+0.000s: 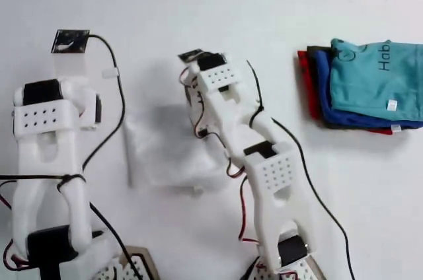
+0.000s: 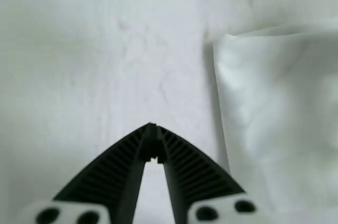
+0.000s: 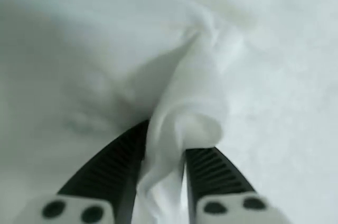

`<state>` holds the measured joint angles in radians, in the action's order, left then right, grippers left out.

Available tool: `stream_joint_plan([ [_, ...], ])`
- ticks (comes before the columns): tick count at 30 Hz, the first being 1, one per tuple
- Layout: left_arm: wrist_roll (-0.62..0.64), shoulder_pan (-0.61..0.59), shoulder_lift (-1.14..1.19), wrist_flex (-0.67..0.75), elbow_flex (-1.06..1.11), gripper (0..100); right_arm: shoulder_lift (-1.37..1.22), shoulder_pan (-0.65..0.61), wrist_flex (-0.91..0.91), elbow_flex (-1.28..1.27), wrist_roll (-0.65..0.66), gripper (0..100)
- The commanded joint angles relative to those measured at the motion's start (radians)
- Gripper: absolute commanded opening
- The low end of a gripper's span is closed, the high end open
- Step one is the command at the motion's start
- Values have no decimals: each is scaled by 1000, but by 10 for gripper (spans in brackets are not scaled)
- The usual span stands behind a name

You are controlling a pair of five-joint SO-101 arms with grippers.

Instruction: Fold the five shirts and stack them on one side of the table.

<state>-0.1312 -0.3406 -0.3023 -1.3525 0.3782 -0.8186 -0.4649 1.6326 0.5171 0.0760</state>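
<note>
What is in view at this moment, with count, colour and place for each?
table: one, white, under everything.
loose shirt: one, white, rumpled at the table's middle, partly under the right arm.
folded shirts: one stack, teal on top, blue, red and a dark edge beneath, on the right arm's side of the table.
cables: several, black and red, along both arms.
left gripper: one, black fingers, shut, over bare table beside the loose shirt.
right gripper: one, black fingers, shut on a fold of the loose shirt.

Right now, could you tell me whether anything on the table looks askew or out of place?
The white shirt is rumpled, a fold bunched up in the right hand. The stack has slightly staggered layers.
</note>
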Motion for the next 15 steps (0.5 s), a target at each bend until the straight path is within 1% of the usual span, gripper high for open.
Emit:
stream_joint_plan([
  [1, -2, -9, -41, -6, -7, 27, 54, 74, 58, 44, 60, 20],
  [3, -2, -9, -41, -6, -5, 27, 133, 120, 90, 95, 117, 20],
  [5, -2, -9, -38, -6, -5, 27, 217, 168, 127, 153, 203, 20],
  [8, 0, -8, -37, 2, -4, 27, 340, 251, 133, 189, 302, 20],
  [15, 0, -8, -35, 14, -2, 27, 532, 400, 134, 192, 433, 20],
])
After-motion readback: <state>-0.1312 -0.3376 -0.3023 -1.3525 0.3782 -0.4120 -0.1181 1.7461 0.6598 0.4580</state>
